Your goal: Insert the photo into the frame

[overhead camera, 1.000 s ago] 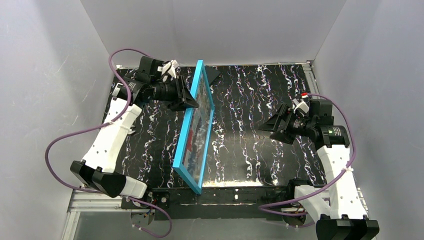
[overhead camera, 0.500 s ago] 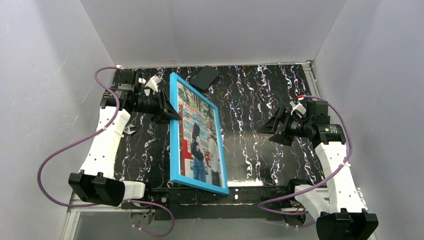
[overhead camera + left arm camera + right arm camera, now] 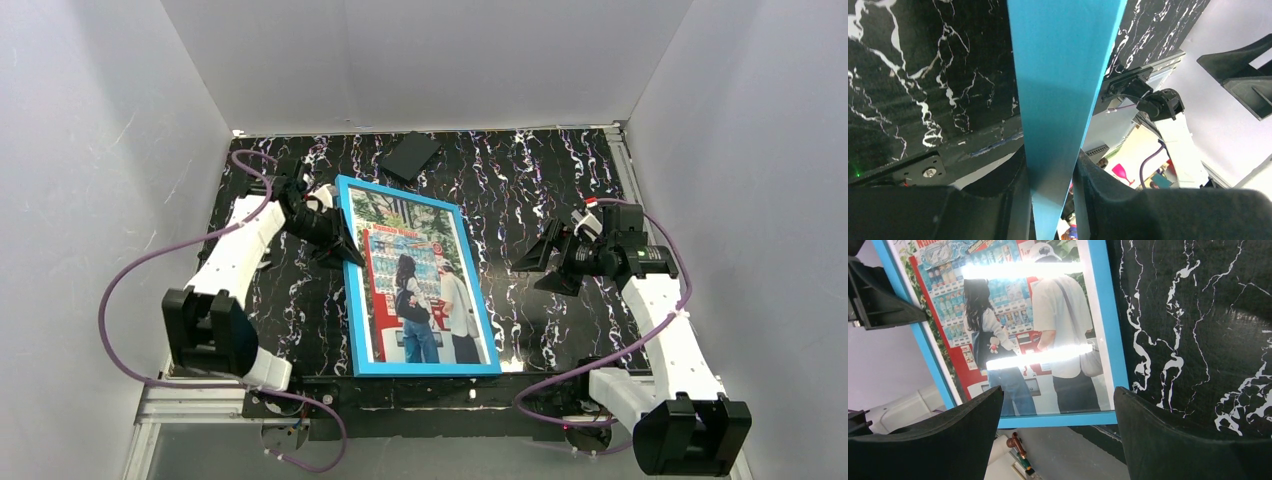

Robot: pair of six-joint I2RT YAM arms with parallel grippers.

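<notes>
left jaws were clenched on the frame [image 3: 425,370] at its left edge, blue face up and near flat on the tabletop [image 3: 540,190], the photo [image 3: 420,290] showing inside it. right jaws hung released near its right side. looked like the last set-down: next, a gentle let-go and lift clear.

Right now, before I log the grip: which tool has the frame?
The left tool, shut on the frame at its blue edge; the right tool hangs open, apart from it.
</notes>
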